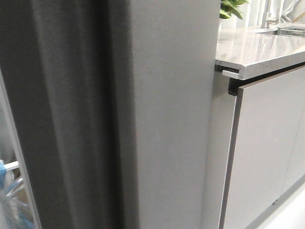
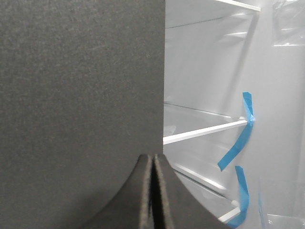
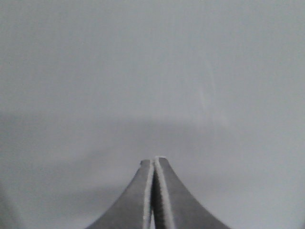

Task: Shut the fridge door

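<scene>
The big dark fridge door [image 2: 81, 95] is open a bit, its edge right at the left gripper [image 2: 153, 160] – both it and the right gripper [image 3: 153, 162] are pinched tight, holding nothing – so a push could slip off that edge into the shelves [image 2: 205, 131].

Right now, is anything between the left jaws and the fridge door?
Nothing shows between them. In the left wrist view the shut left gripper meets the fridge door at its edge.

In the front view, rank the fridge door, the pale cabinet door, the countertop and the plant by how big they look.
1. fridge door, though it is nearest the camera
2. pale cabinet door
3. countertop
4. plant, cut off by the frame edge
</scene>
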Motion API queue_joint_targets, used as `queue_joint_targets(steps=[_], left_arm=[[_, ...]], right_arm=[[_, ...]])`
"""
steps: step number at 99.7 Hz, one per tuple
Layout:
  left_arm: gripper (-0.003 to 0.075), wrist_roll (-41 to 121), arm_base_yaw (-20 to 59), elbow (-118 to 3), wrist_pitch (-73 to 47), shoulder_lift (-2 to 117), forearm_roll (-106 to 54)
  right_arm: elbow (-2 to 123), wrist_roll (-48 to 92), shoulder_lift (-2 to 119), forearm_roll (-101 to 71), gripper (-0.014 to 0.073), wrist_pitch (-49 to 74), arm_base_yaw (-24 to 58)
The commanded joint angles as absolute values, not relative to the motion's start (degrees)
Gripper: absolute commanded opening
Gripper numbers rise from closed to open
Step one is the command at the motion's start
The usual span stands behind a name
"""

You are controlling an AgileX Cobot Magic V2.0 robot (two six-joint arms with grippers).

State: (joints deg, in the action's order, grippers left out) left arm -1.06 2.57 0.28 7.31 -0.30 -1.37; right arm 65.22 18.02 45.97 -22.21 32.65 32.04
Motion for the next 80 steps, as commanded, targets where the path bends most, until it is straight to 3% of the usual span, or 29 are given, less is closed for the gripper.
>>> queue_joint_targets(steps=[1,27,80], left_arm=[[-0.0020,-1.34,2.77,2.30,11.46,-1.48,-1.72],[-0.0020,-1.34,2.77,2.30,11.46,-1.48,-1.72],[-0.0020,-1.34,2.77,2.30,11.46,-1.48,-1.72]], right_arm=[[70.29,19.86,49.30,-24.94,-0.0044,27.69,32.04],[77.38,22.93,56.81,-29.60,-0.0044,27.81,32.04],[79.26,28.44,67.28,-35.81,-0.0044,22.92,32.04]])
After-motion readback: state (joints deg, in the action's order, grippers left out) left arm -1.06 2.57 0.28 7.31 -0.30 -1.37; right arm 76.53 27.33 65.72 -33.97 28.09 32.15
